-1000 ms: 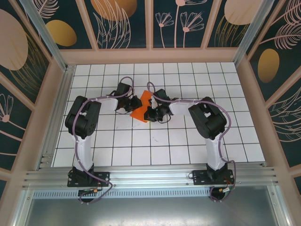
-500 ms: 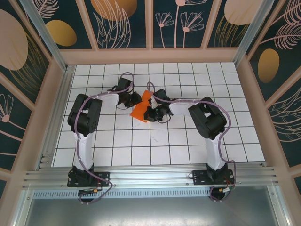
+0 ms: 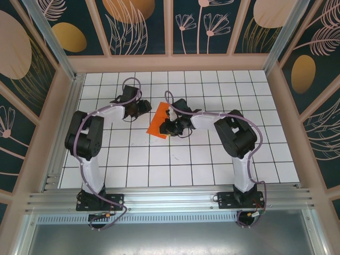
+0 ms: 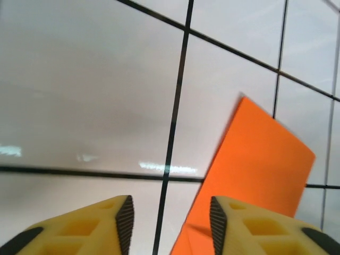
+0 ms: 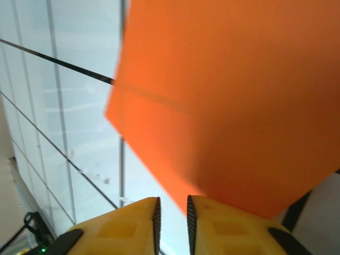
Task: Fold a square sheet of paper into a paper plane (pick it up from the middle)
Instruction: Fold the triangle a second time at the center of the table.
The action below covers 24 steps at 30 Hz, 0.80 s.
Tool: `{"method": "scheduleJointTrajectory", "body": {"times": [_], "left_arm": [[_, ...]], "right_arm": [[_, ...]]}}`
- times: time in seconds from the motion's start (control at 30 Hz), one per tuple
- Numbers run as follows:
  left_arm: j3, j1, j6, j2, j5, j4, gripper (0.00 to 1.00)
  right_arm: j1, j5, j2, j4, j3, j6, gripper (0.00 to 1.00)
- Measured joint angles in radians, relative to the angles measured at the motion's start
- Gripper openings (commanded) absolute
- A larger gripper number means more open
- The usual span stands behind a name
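The square sheet of paper point(image 3: 158, 125) is bright orange and folded into a smaller creased four-sided shape, lying flat on the white grid table; it is not a pointed paper plane. My left gripper point(image 3: 144, 108) sits just left of its far corner. In the left wrist view the left gripper point(image 4: 170, 226) is open over bare tile, with the paper point(image 4: 260, 164) at its right finger. My right gripper point(image 3: 168, 127) is at the paper's right edge. Seen from the right wrist, the right gripper point(image 5: 172, 223) has its jaws narrowly apart with bare tile between them, and the paper point(image 5: 228, 95) lies just ahead.
The white tiled table point(image 3: 212, 159) is walled in by patterned panels point(image 3: 138, 26) at the back and sides. An aluminium rail point(image 3: 170, 199) runs along the near edge, where both arm bases are bolted.
The left arm has drawn back to the left, off the paper, and its jaws have opened. The right jaws have parted slightly. The paper stays in place.
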Motion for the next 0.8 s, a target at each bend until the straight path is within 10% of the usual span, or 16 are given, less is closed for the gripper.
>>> {"method": "scheduleJointTrajectory", "body": {"times": [0.4, 0.8], "left_arm": [[-0.387, -0.002, -0.143, -0.247, 0.140, 0.232, 0.53], [-0.430, -0.025, -0.230, -0.247, 0.242, 0.346, 0.54]], "right_arm": [[-0.088, 0.141, -0.032, -0.049, 0.142, -0.050, 0.36], [-0.093, 0.116, 0.053, -0.108, 0.184, -0.132, 0.42]]}}
